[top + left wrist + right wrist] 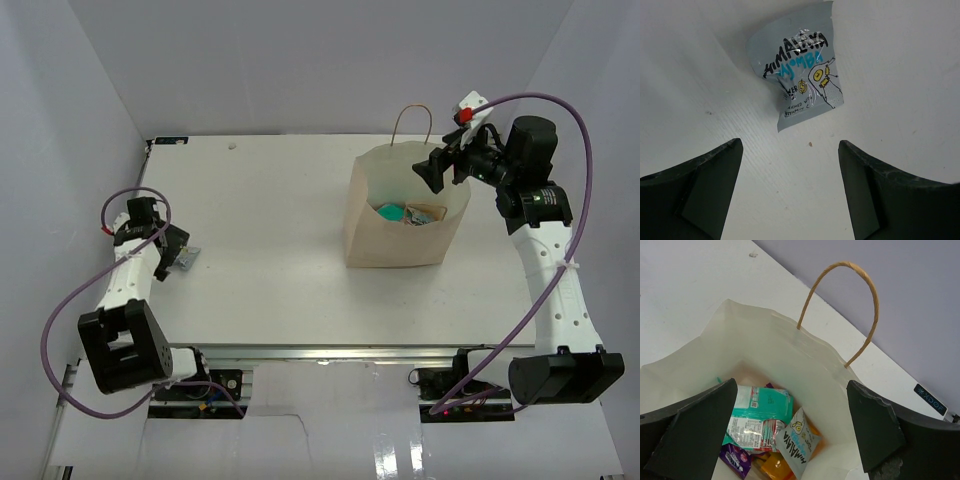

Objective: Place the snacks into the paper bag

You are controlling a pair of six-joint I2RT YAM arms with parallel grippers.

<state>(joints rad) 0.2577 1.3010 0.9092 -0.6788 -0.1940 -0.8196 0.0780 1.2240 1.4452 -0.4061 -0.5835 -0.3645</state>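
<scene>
The left gripper (789,147) hovers low over the white table (900,75) with its two dark fingers spread wide and nothing between them. The only snack seen outside the bag, a crinkled silvery-grey foil packet with black and blue lettering (799,65), lies flat just ahead of the fingertips, in line with the gap but not yet inside it. That line-up looks deliberate, since a short push forward and down would put one finger on either side of the packet. The packet is thin and slick, so it may slide or buckle rather than lift cleanly. The right gripper (790,387) hangs above the open mouth of the tall tan kraft-paper bag (765,340), fingers likewise apart and empty. Beyond them, one twisted paper loop handle (842,263) stands up from the far rim. Straight below, on the bag's floor, lie a teal packet (767,401), a second silvery packet (799,440), a purple packet (734,459) and an orange packet (774,466). The task therefore seems almost finished. The bag stands well away to the left gripper's right, and the right arm may need to clear the opening.
</scene>
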